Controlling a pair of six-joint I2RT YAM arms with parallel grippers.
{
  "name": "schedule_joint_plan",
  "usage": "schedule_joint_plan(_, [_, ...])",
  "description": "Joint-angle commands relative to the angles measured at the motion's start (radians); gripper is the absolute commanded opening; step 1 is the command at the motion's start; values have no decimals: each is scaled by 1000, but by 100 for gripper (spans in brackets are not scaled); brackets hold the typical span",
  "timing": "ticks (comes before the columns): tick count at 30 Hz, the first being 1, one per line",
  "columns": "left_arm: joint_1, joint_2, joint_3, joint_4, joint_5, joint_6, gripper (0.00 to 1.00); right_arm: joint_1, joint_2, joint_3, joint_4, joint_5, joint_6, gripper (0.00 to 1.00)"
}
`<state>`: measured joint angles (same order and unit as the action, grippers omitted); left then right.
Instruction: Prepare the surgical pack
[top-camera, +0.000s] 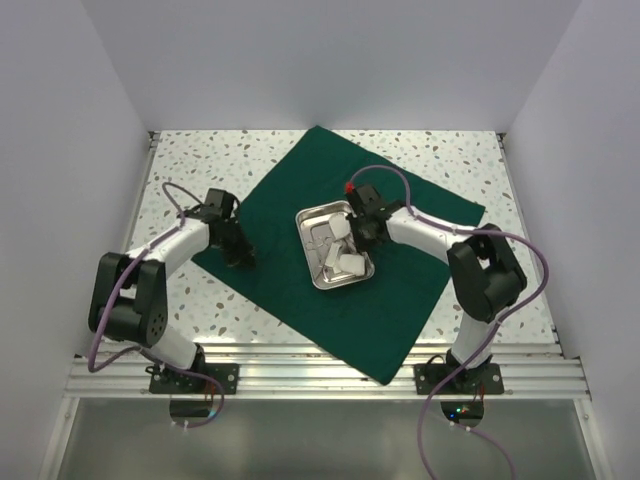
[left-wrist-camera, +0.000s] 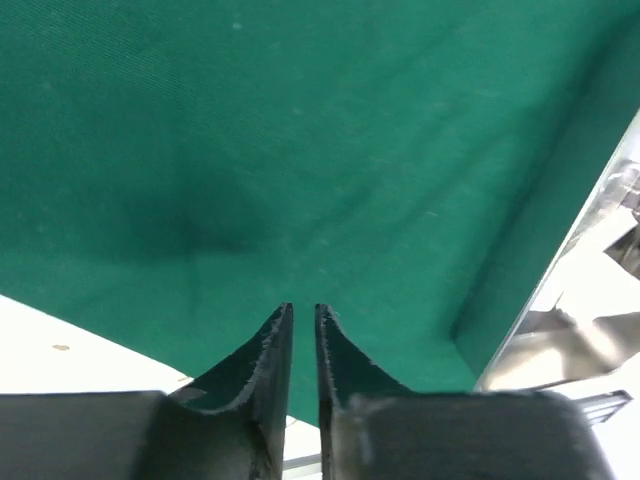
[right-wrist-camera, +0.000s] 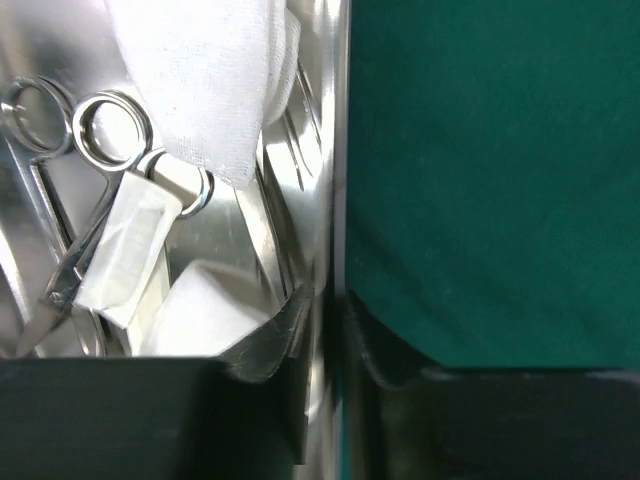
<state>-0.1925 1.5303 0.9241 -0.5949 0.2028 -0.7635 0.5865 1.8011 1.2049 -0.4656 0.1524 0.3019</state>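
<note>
While the dark green drape (top-camera: 300, 290) lay spread flat as a diamond on the speckled table (top-camera: 200, 160) in the top view, a steel tray (top-camera: 301, 216) sat at its middle holding white pads (top-camera: 350, 265) and instruments. The left gripper (top-camera: 240, 258) stood at the drape's edge, at 9 o'clock from the tray and well apart from it; the right gripper (top-camera: 362, 228) met the tray's rim at 2 o'clock.

From the left wrist, the left gripper's jaws were drawn almost together, a thin slit between them, their tips over the green cloth just inside its border; bare table showed at 7 o'clock and the tray at 3 o'clock; whether cloth was pinched could not be told.

From the right wrist, the right gripper's jaws straddled the tray's side wall, one finger (right-wrist-camera: 270, 340) inside by a pad, the other outside over the drape; whether they clamped the wall or merely flanked it could not be told; ring-handled scissors (right-wrist-camera: 105, 130) and a wrapped packet (right-wrist-camera: 125, 250) lay at 10 o'clock.
</note>
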Motion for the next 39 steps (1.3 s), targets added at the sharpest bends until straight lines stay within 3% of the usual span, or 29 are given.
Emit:
schedule_joint_plan(1, [4, 94, 65, -29, 1, 56, 8, -8, 32, 62, -137, -11, -17, 29])
schedule_joint_plan(3, [5, 132, 93, -54, -9, 76, 0, -8, 27, 90, -171, -31, -12, 43])
schedule_joint_plan(5, [11, 177, 105, -75, -26, 81, 0, -10, 24, 105, -182, -54, -9, 48])
schedule_joint_plan(9, [67, 229, 105, -108, -32, 81, 0, -14, 81, 229, -280, -90, -13, 66])
schedule_joint_plan(13, [129, 286, 127, -138, -48, 107, 0, -24, 176, 346, -352, -93, -24, 67])
schedule_joint_plan(18, [149, 336, 206, -172, -157, 162, 0, -25, 245, 447, -407, -105, 22, 61])
schedule_joint_plan(24, [154, 369, 291, -177, -171, 220, 0, -24, 329, 562, -453, -189, 83, 48])
schedule_joint_plan(28, [153, 315, 311, -152, -106, 233, 2, -25, 371, 616, -492, -272, 187, 24])
schedule_joint_plan(30, [151, 317, 317, -157, -88, 231, 3, -25, 373, 610, -499, -281, 259, 20])
schedule_joint_plan(34, [151, 304, 302, -154, -52, 233, 3, -27, 350, 562, -492, -312, 383, 2])
schedule_joint_plan(39, [151, 266, 286, -149, -34, 233, 3, -31, 267, 435, -440, -300, 626, 0])
